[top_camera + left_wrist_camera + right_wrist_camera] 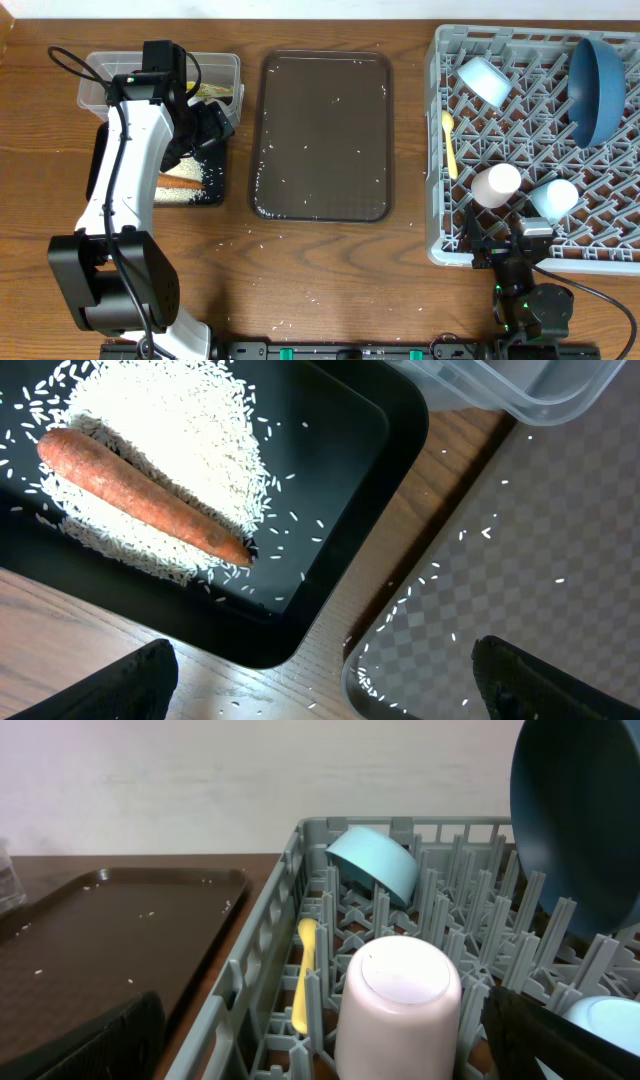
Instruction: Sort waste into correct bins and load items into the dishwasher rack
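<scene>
My left gripper (320, 680) is open and empty, above the right edge of the black tray (340, 450). The black tray holds the rice heap (170, 430) with the orange carrot stick (140, 492) on it. The clear tub (100, 80) behind it holds paper with a yellow-green wrapper (213, 92). The grey rack (440, 240) holds the dark blue bowl (597, 88), light blue bowl (483, 80), yellow spoon (450, 140), upturned pink cup (400, 995) and light blue cup (553, 198). My right gripper (330, 1040) is open and empty at the rack's front edge.
The large brown serving tray (325, 135) lies between the bins and the rack, with scattered rice grains on it. A few loose grains lie on the wooden table in front of it. The left arm (130, 150) reaches over the bins.
</scene>
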`<state>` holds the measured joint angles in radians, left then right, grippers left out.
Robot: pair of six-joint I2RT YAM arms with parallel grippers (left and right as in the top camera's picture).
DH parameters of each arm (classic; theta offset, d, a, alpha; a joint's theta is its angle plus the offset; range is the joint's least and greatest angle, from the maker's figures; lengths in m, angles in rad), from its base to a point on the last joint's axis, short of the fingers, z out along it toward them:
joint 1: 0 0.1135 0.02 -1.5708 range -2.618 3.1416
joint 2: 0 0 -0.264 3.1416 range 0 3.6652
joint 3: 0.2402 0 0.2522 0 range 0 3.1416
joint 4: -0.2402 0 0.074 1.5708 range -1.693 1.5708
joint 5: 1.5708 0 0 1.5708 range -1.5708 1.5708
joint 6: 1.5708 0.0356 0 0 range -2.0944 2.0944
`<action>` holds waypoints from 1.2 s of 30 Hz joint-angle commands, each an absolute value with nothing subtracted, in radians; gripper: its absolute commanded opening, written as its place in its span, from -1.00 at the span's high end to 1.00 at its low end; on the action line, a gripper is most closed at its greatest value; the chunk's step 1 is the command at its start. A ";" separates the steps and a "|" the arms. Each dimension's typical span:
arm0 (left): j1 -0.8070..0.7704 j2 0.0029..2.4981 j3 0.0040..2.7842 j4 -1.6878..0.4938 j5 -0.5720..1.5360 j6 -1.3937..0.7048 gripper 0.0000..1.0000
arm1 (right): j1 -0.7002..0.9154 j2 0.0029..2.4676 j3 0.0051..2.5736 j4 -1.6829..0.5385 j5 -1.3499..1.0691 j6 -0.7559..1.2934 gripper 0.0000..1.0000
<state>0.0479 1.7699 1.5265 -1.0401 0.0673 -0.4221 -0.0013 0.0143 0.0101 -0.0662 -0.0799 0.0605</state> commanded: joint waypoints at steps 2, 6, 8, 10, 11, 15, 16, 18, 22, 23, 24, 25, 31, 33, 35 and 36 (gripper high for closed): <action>0.049 1.769 1.527 -1.042 0.051 -0.421 -0.93 | 0.014 0.005 0.005 -0.065 -0.086 0.074 -0.98; 0.049 1.769 1.527 -1.043 0.051 -0.421 -0.93 | 0.014 0.005 0.005 -0.065 -0.086 0.074 -0.98; 0.049 1.769 1.527 -1.043 0.051 -0.421 -0.93 | 0.014 0.005 0.005 -0.065 -0.086 0.074 -0.99; 0.049 1.769 1.527 -1.042 0.051 -0.421 -0.93 | 0.014 0.005 0.005 -0.065 -0.086 0.074 -0.98; 0.049 1.766 1.526 -1.043 0.051 -0.421 -0.93 | 0.014 0.005 0.005 -0.065 -0.086 0.073 -0.98; 0.044 1.722 1.526 -1.043 0.051 -0.421 -0.93 | 0.014 0.005 0.005 -0.065 -0.086 0.074 -0.98; 0.039 1.705 1.526 -1.043 0.051 -0.421 -0.93 | 0.014 0.005 0.005 -0.065 -0.086 0.074 -0.98; 0.028 1.665 1.526 -1.042 0.051 -0.421 -0.93 | 0.014 0.005 0.005 -0.065 -0.086 0.074 -0.98; -0.009 1.547 1.522 -1.056 0.051 -0.419 -0.93 | 0.014 0.005 0.005 -0.065 -0.086 0.074 -0.98; -0.014 1.518 1.520 -1.070 0.041 -0.403 -0.93 | 0.014 0.005 0.005 -0.065 -0.086 0.074 -0.98; -0.015 1.487 1.518 -1.073 0.027 -0.389 -0.93 | 0.014 0.005 0.005 -0.065 -0.086 0.074 -0.98; -0.015 1.454 1.514 -1.068 0.015 -0.387 -0.93 | 0.014 0.005 0.005 -0.065 -0.086 0.074 -0.99; -0.016 1.225 1.416 -0.958 0.104 -0.183 -0.93 | 0.014 0.005 0.005 -0.065 -0.086 0.074 -0.98; -0.016 1.136 1.335 -0.850 0.167 -0.061 -0.93 | 0.014 0.005 0.005 -0.065 -0.086 0.074 -0.98; -0.016 1.042 1.228 -0.731 0.198 0.010 -0.93 | 0.014 0.005 0.005 -0.065 -0.086 0.073 -0.98; -0.015 0.997 1.171 -0.675 0.198 0.021 -0.93 | 0.014 0.005 0.005 -0.065 -0.086 0.074 -0.98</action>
